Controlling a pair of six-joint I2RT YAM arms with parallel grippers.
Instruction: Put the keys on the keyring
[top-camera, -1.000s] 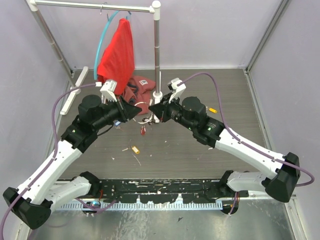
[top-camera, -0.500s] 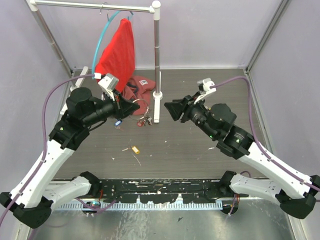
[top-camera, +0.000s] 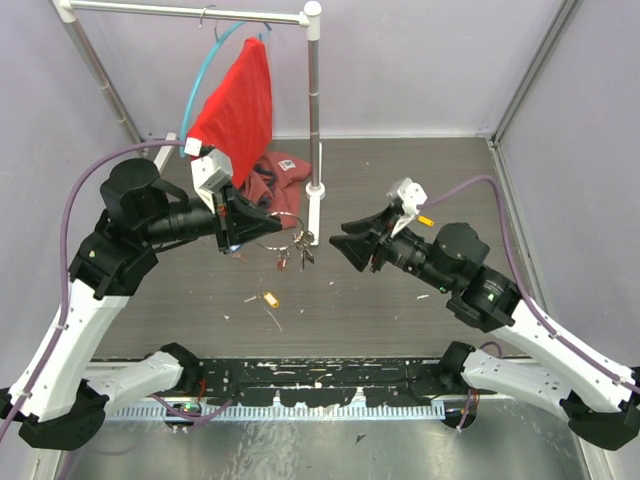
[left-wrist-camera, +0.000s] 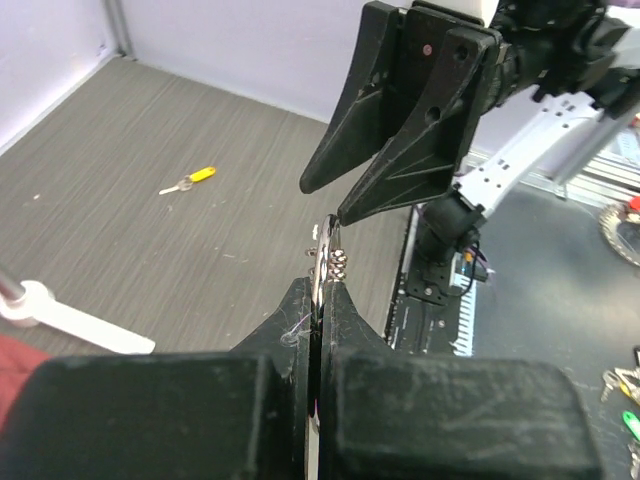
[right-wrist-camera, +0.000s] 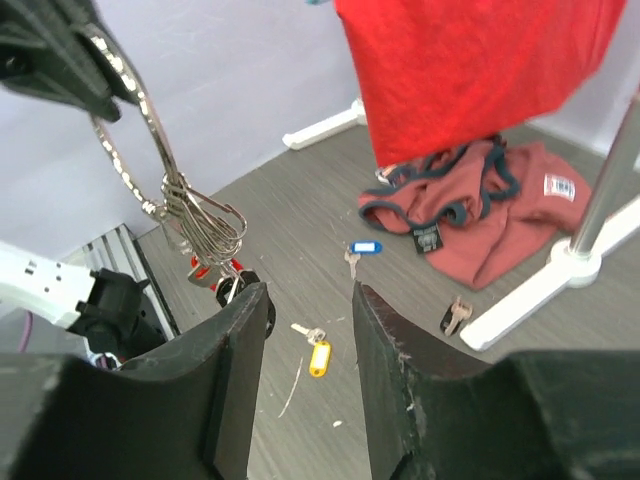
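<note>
While the left tool (left-wrist-camera: 318, 292) pinches the thin silver keyring (right-wrist-camera: 152, 118), keys (top-camera: 297, 247) dangling, the right tool (right-wrist-camera: 308, 296) gapes.

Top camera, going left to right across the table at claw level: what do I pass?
Left claw → keyring → right claw → yellow-tagged key.

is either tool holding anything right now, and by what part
The left tool is shut on the keyring, pinching its wire at the top; keys hang below. The right tool is open, holding nothing.
</note>
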